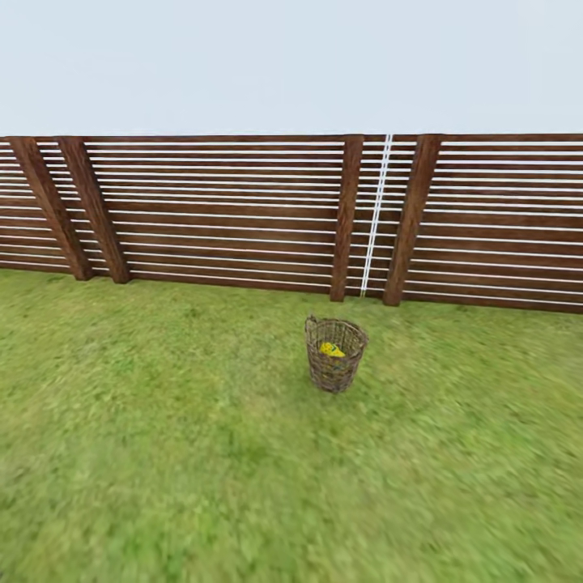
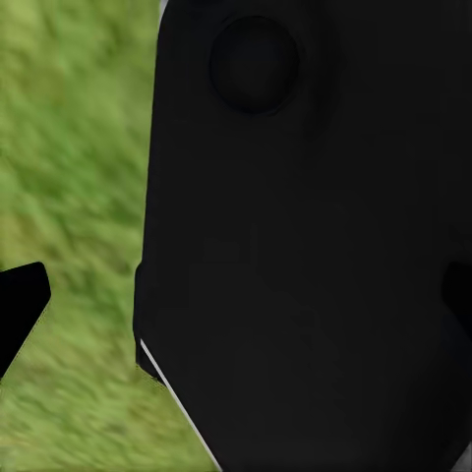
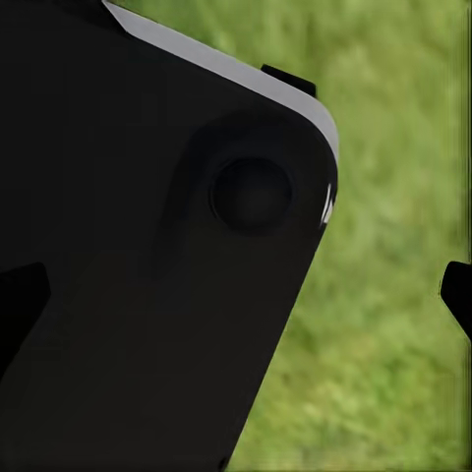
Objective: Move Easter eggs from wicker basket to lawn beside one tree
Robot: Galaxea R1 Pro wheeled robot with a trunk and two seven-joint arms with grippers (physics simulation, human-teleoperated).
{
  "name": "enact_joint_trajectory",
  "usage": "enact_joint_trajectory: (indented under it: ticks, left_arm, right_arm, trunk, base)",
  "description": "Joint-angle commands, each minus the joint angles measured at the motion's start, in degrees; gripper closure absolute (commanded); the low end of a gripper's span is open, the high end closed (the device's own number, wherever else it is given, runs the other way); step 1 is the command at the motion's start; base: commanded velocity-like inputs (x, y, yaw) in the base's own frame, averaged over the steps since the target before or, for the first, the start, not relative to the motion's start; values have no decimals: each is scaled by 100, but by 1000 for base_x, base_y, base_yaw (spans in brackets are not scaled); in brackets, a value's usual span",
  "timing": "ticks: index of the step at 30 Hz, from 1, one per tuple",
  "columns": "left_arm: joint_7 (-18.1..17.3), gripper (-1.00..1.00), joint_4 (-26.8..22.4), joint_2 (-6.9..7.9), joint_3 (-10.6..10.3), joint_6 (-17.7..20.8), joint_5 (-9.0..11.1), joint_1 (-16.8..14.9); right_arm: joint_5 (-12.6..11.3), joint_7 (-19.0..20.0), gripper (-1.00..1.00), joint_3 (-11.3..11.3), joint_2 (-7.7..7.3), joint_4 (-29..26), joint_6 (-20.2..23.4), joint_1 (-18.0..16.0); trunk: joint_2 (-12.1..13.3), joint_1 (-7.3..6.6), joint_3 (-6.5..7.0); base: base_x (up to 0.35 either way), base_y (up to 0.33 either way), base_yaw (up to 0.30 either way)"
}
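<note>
**Basket of eggs waits on the grass, robot some way off**

A small round wicker basket (image 1: 334, 354) stands upright on the lawn (image 1: 162, 453), in front of a brown slatted fence (image 1: 227, 210). Through its open top a patch of yellow shows: an egg (image 1: 330, 349) lying inside. How many eggs are in there I cannot tell.

The wrist views show dark robot body close up with grass behind. Black tips at the edges of the left wrist view look like the left hand's fingers (image 2: 20, 305), and likewise the right hand's (image 3: 457, 290); whether either hand is open or closed, I cannot tell.

The eggs are probably smooth, rounded and hard, so likely to slip; a grip across the middle seems safest. The basket looks light and could tip if nudged.
</note>
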Motion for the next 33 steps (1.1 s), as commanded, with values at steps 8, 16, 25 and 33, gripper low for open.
enact_joint_trajectory:
  ticks: [8,16,25,33]
  left_arm:
    - [7,-100,-1,-2,22,-14,8,-1]
    - [7,-100,-1,-2,22,-14,8,-1]
    - [4,-100,-1,-2,22,-14,8,-1]
    - [4,-100,-1,-2,22,-14,8,-1]
  right_arm:
    - [12,2,-100,5,-8,3,-17,-1]
    - [12,2,-100,5,-10,3,-17,-1]
    - [10,2,-100,5,-9,3,-17,0]
    - [12,2,-100,5,-8,0,-17,0]
  trunk:
    - [-2,3,-4]
    - [-2,3,-4]
    - [-2,3,-4]
    - [-2,3,-4]
  base:
    - [327,0,-2]
    - [327,0,-168]
    - [327,0,-253]
    - [327,0,-65]
